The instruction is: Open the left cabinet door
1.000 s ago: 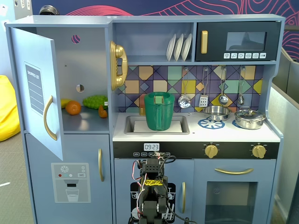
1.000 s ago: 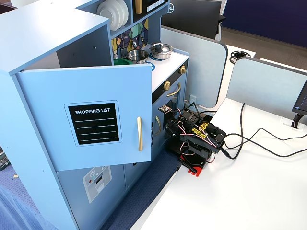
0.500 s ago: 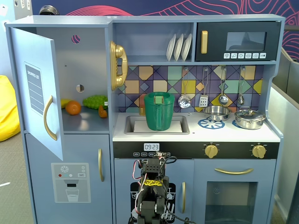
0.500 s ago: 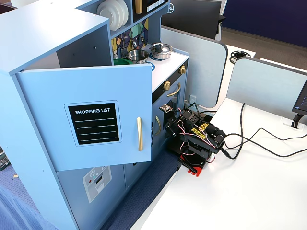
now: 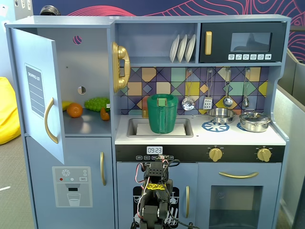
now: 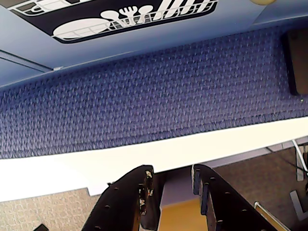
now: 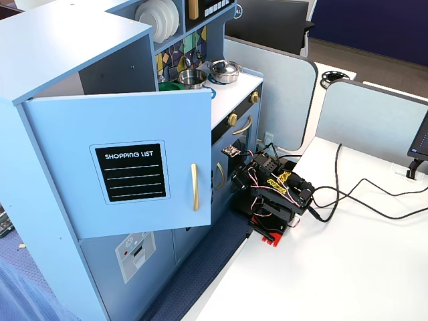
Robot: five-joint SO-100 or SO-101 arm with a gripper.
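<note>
The end effector (image 6: 171, 192) fills the near edge of the wrist view, its two dark fingers (image 6: 126, 204) parted with nothing between them, hanging over the blue mat (image 6: 144, 96) and the white counter (image 6: 72, 168).

The toy kitchen (image 5: 238, 143) is the biggest thing in both fixed views. Its left cabinet door (image 7: 134, 167) already stands swung wide out from the fridge bay, chalkboard face outward, so the task looks done. The arm (image 7: 274, 194) sits folded low in front of the lower doors, well apart from it.

The door looks like a light, stiff painted board on hinges, swinging easily. Its curved gold handle (image 7: 194, 186) near the free edge is the obvious hold, though smooth and likely slippery. Fruit (image 5: 75, 109) lies on the exposed shelf.
</note>
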